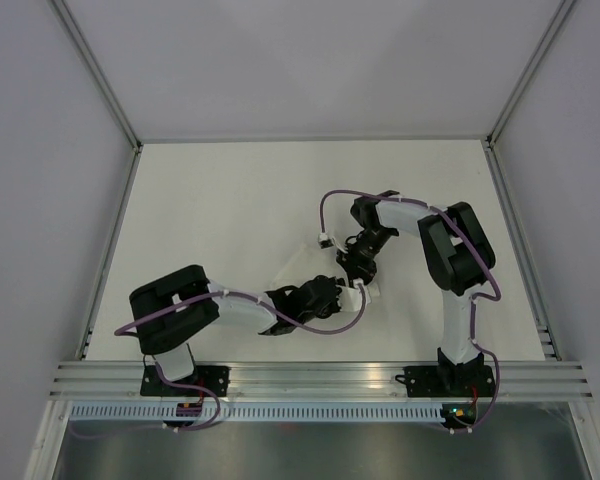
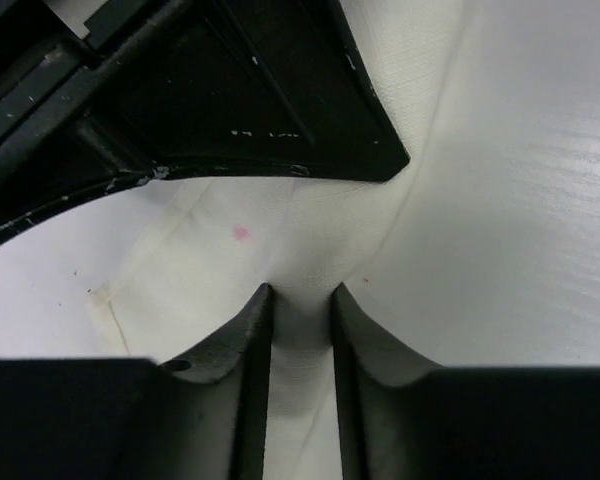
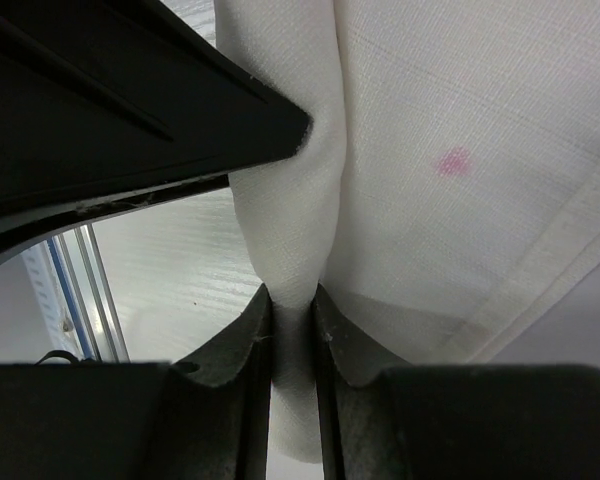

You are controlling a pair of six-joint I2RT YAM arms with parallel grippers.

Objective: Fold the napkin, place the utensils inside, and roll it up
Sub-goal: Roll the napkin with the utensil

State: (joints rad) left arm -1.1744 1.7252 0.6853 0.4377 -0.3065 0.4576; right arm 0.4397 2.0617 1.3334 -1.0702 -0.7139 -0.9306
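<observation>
With left gripper (image 2: 300, 305) and right gripper (image 3: 293, 305) each clamped on a ridge of the napkin (image 3: 430, 200), bunched between them at centre frame of the top view, could skew the fold or drop it through uneven pulling.

Off-white table (image 1: 230, 200), alu rail (image 1: 320, 378) near edge

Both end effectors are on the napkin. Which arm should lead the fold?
Right, probably. Both the left end effector and right end effector are shut on the napkin, but the right arm is bent with reach to spare; the left arm looks bent too.
</observation>
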